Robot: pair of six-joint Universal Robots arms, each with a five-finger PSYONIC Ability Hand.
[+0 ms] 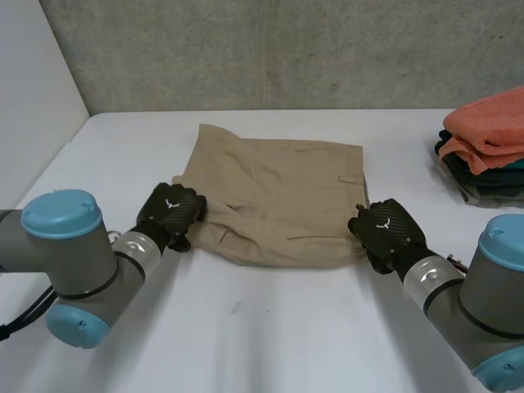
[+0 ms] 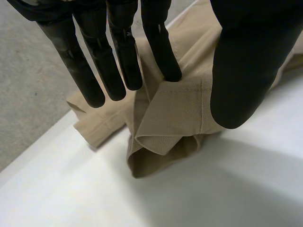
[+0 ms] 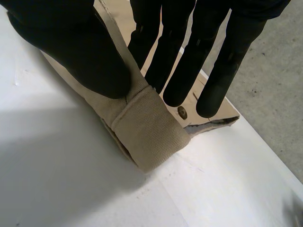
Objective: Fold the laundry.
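Left robot hand and right robot hand each pinch folded tan twill shorts.

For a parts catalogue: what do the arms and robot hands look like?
The left arm and right arm are grey with rounded joints and light-blue caps, plus silver wrist rings. The left robot hand and right robot hand are black with a woven texture, a small white mark on the back, and segmented fingers with rounded tips.

The beige trousers lie folded into a flat, roughly square packet on the white surface, their near edge doubled over and bunched at both corners. A folded stack of orange and dark clothes sits well apart, to the right
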